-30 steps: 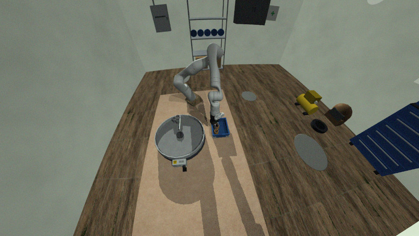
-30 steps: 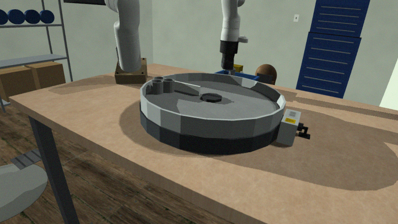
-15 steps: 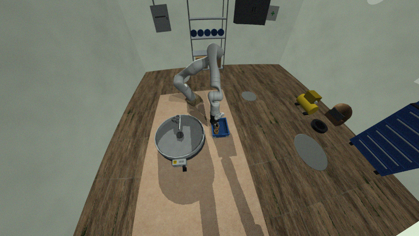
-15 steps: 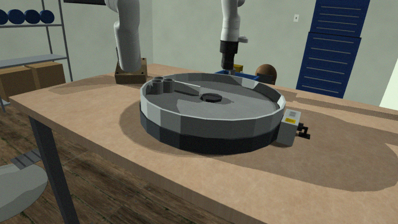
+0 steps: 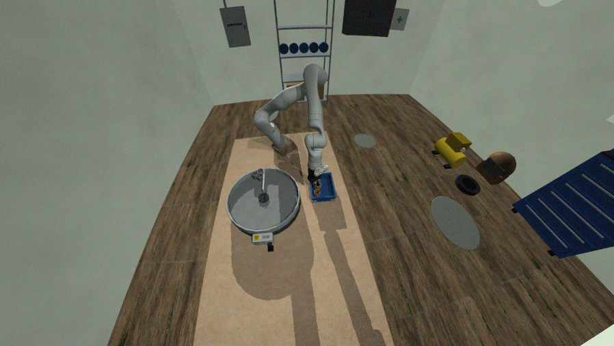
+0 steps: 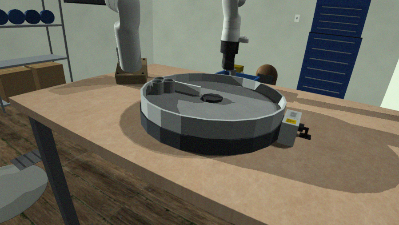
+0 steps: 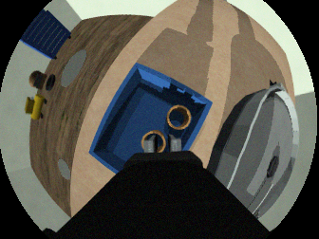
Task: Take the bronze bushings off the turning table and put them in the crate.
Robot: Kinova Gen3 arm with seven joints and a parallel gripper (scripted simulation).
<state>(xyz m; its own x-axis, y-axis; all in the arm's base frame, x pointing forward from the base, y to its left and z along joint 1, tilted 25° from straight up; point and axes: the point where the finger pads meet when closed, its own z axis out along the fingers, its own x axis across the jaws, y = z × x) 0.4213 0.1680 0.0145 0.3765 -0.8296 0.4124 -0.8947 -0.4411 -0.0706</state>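
Two bronze bushings stand in the blue crate. One bronze bushing stands clear of the fingers. The other bronze bushing is at the fingertips. My gripper is partly open, low over the crate; one finger overlaps that bushing's ring, the other is outside it. Whether they touch it is unclear. Three grey steel bushings stand together on the turning table. No bronze bushing shows on it.
A thin guide bar crosses the turning table beside the steel bushings, towards a dark hub. The turning table's raised wall stands beside the crate. A control box is on its front side.
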